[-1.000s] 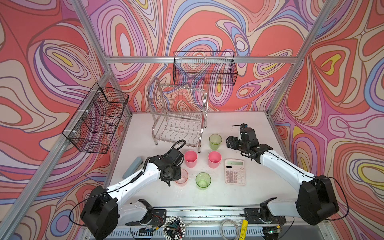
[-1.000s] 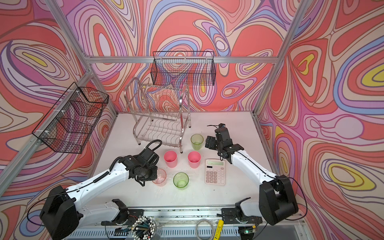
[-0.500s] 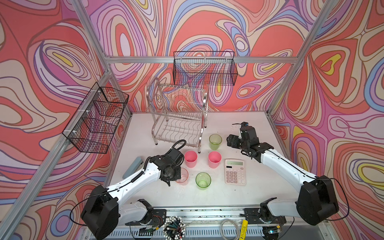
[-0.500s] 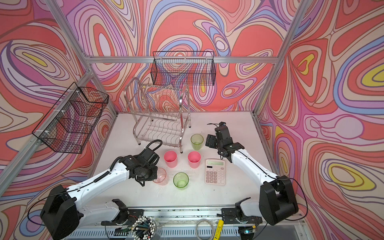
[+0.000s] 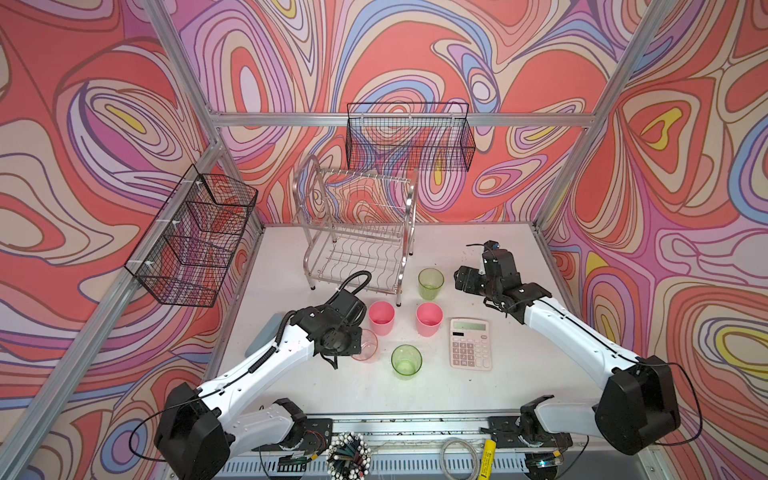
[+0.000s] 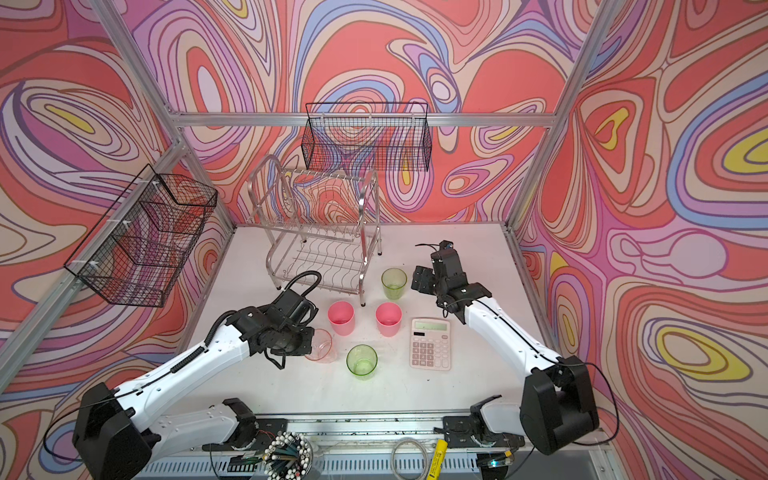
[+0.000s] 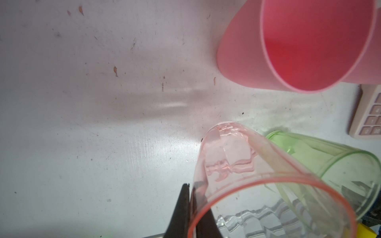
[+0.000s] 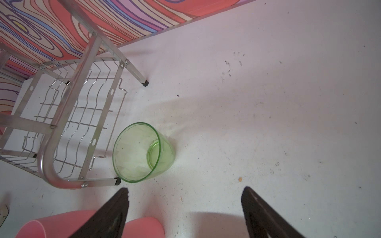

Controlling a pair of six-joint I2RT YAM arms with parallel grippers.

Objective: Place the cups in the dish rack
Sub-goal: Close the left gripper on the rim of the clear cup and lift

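While the left claw (image 7: 192, 203) is clenched on the rim of the clear cup (image 7: 257, 185), one finger (image 7: 182, 208) lies outside the wall and its partner shows through it from inside. In both top views that cup (image 5: 366, 345) (image 6: 321, 345) sits at the claw's (image 5: 353, 341) tip near the front left of the table (image 5: 332, 399), just beside the left pink cup (image 5: 381, 318); I cannot tell whether its base touches the table. Nothing but its own ribbing shows inside it. The right claw (image 8: 185, 190) is spread wide and grips nothing; it hangs above bare table just short of the far green cup (image 8: 142, 152), which stands upright, mouth up, beside the rack's (image 8: 61, 115) front foot. In a top view this claw (image 5: 465, 280) is just right of that cup (image 5: 431, 283). The right pink cup (image 5: 429, 318) and near green cup (image 5: 406, 361) stand upright on the table between the arms, with a calculator (image 5: 471, 343) beside them. All five cups are outside the rack (image 5: 357, 232), whose wire shelves show only the table and wall behind.
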